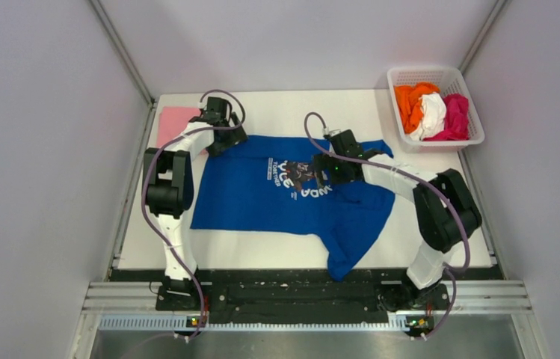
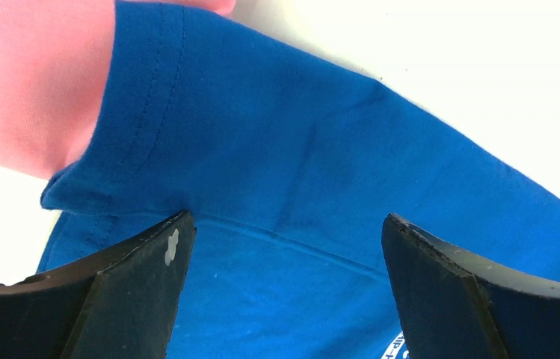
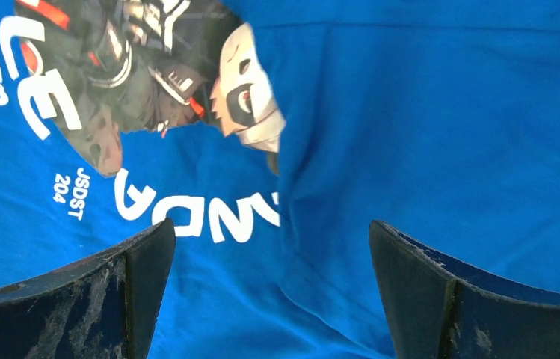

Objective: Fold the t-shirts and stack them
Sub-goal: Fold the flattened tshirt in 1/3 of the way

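Note:
The royal-blue t-shirt (image 1: 262, 198) lies spread on the white table (image 1: 262, 250), its right side folded in over part of the round chest print (image 1: 299, 178). My left gripper (image 1: 220, 142) is open over its far left hem corner, beside the light pink t-shirt (image 1: 176, 123). The left wrist view shows the blue hem corner overlapping the pink shirt (image 2: 22, 82). My right gripper (image 1: 320, 173) is open over the folded edge by the print; the right wrist view shows the fold (image 3: 411, 134) covering the print (image 3: 157, 67). Orange (image 1: 411, 101), white (image 1: 432, 116) and magenta (image 1: 457, 116) shirts lie bunched.
The bunched shirts sit in a white lattice basket (image 1: 404, 75) at the table's far right corner. Grey walls close in the table on both sides and at the back. A black rail with the arm bases runs along the near edge.

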Controlling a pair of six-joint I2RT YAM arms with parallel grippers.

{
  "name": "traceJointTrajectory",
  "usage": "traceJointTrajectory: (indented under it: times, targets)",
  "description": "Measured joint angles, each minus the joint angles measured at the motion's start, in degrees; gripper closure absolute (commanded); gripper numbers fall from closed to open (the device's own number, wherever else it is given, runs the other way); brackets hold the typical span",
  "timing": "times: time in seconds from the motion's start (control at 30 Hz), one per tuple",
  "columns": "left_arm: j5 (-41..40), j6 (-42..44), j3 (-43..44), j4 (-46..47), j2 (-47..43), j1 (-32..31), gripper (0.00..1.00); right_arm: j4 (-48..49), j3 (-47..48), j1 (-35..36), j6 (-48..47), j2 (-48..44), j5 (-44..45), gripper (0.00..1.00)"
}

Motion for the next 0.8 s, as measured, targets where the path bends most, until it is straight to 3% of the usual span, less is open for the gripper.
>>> traceJointTrajectory:
  times: [0.2, 0.3, 0.6, 0.8]
  targets:
    - [0.2, 0.4, -0.2, -0.3, -0.7, 0.0, 0.01, 1.9, -2.6, -3.9, 3.6, -7.8, 1.9, 0.01]
    - [0.7, 0.6, -0.5, -0.2, -1.1, 0.0, 0.01, 4.6, -3.0, -7.8, 5.4, -7.5, 0.0, 0.01]
    - [2.3, 0.5, -0.5, -0.4, -0.7, 0.0, 0.01, 6.3, 1.6, -11.9, 6.8, 4.8, -1.4, 0.01]
    - [5.3, -0.7, -1.2, -0.3, 0.1, 0.0, 0.01, 6.9, 9.8, -15.5, 6.4, 11.3, -2.6, 0.01]
